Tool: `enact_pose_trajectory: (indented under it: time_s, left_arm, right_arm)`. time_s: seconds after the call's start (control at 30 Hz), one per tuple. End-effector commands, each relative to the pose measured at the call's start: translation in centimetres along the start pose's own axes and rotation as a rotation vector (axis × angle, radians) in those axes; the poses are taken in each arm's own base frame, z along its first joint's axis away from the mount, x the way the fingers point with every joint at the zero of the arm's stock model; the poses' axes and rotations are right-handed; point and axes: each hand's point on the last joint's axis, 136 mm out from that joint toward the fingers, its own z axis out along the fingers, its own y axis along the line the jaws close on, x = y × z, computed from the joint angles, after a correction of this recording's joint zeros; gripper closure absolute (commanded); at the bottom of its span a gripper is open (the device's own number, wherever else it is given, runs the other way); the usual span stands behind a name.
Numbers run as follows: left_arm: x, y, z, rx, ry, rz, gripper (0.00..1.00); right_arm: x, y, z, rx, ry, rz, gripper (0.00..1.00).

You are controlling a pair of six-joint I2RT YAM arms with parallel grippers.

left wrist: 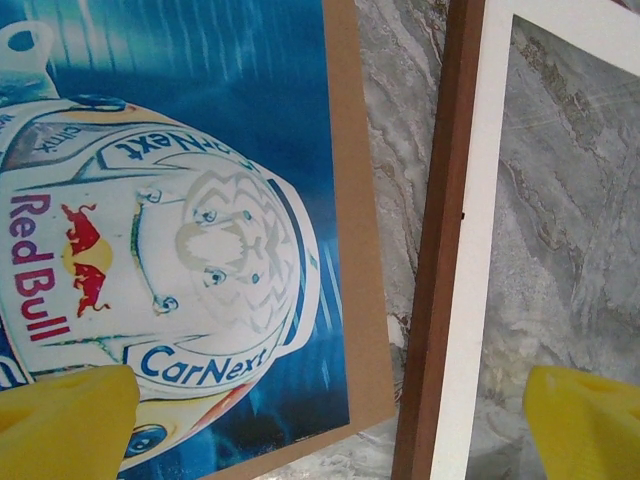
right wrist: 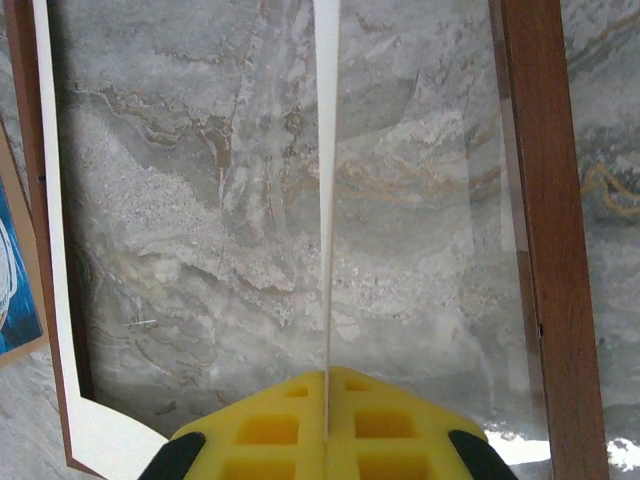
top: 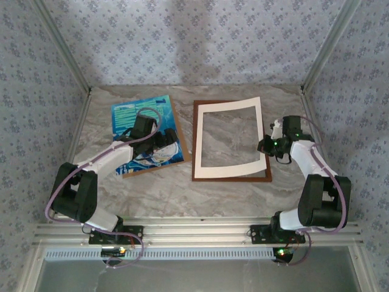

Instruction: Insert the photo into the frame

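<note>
The photo point(left wrist: 215, 110) is smooth printed paper on matt brown cardboard point(left wrist: 360, 250); the frame point(left wrist: 438, 250) is smooth reddish-brown wood, the mat point(left wrist: 470, 300) matt cream card, the surface point(left wrist: 570, 200) smooth with a grey marble pattern

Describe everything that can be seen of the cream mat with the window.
The cream mat is a thin rectangular cardboard sheet with a large cut-out window showing the marble table. Its left side rests on the wooden frame; its right side is lifted and curved, pinched by the shut right gripper. In the right wrist view it appears edge-on, a thin pale line.
</note>
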Motion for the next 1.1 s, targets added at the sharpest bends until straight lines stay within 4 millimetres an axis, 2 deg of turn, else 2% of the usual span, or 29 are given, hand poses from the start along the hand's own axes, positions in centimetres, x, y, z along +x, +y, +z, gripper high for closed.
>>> enact_pose_trajectory:
  time_s: [0.0,0.27,0.53,0.8,0.93,1.07]
  left_arm:
    - [-0.9,-0.8,-0.3,0.022,-0.013,0.008,0.01]
    - [-0.9,-0.8,-0.3,0.024,-0.011,0.008,0.01]
    - [-1.0,-1.0,-0.1,0.030,-0.010,0.004,0.02]
    - [-1.1,-1.0,-0.2,0.030,-0.010,0.005,0.01]
    - [-1.1,-1.1,-0.2,0.031,-0.009,0.008,0.01]
    - [-1.2,-1.2,-0.2,0.032,-0.010,0.011,0.01]
  right_arm:
    - [-1.7,0.4,-0.4,-0.006,-0.036,-0.052,0.95]
    - [-2.2,-0.2,-0.1,0.020,-0.025,-0.055,0.95]
    - [-1.2,0.2,1.0,-0.004,0.018,-0.043,0.94]
    - [0.3,0.6,2.1,0.018,0.071,-0.027,0.84]
    - [0.3,0.3,2.1,0.052,0.077,-0.045,0.80]
    - [-0.3,0.4,2.1,0.090,0.073,-0.098,0.72]
